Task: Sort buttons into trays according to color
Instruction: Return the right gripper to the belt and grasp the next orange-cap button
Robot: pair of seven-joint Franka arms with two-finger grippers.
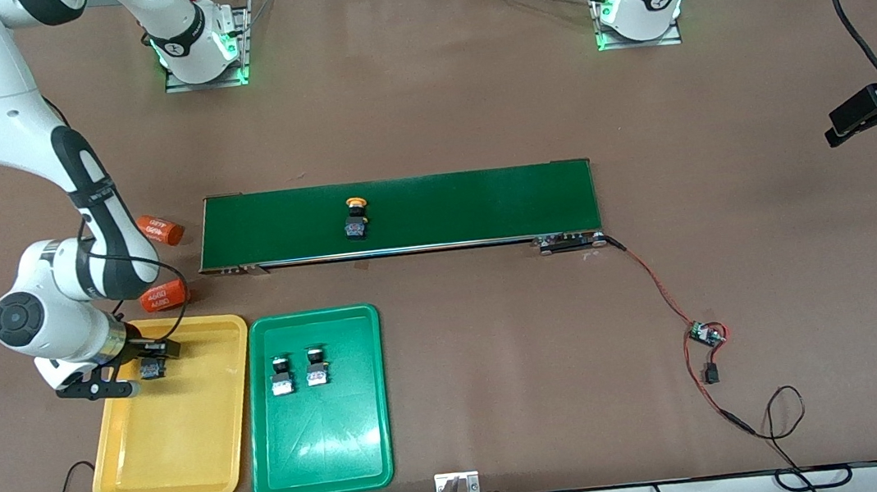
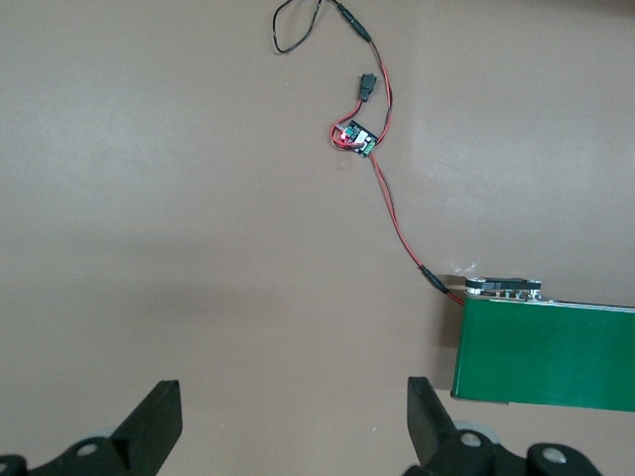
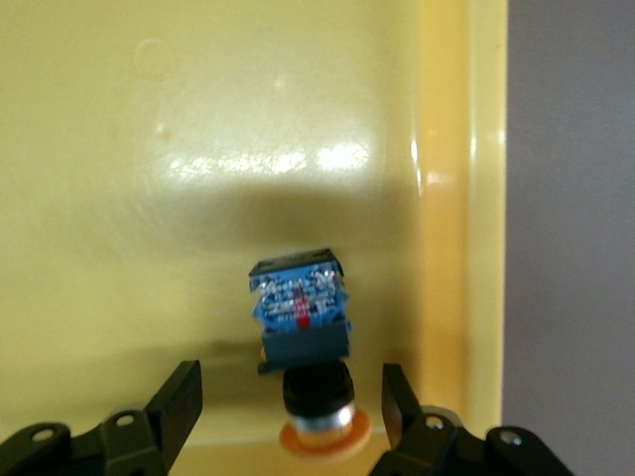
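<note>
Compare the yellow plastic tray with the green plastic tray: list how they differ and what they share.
The yellow plastic tray holds one yellow-capped push-button; the green plastic tray holds two buttons. The yellow tray lies toward the right arm's end, with the open right hand over it; nothing hovers over the green tray. Both are shallow, round-cornered rectangles of similar size, set side by side.

- Two shallow rectangular plastic trays with raised rims: one yellow tray [image 1: 207, 462], one green tray [image 1: 321, 449].
- Four small black-bodied push-button switches: two green-capped [image 1: 281, 374] [image 1: 316, 367], two orange-capped [image 1: 357, 218] [image 3: 303, 337].
- Two orange cylinders marked 4680 [image 1: 160, 230] [image 1: 163, 295].
- One long dark-green conveyor belt [image 1: 442, 208].
- One small circuit board on red-and-black wires [image 1: 705, 334].
- Two robot arms, each with one two-finger gripper: right gripper [image 1: 135, 370], left gripper [image 2: 293, 416].
</note>
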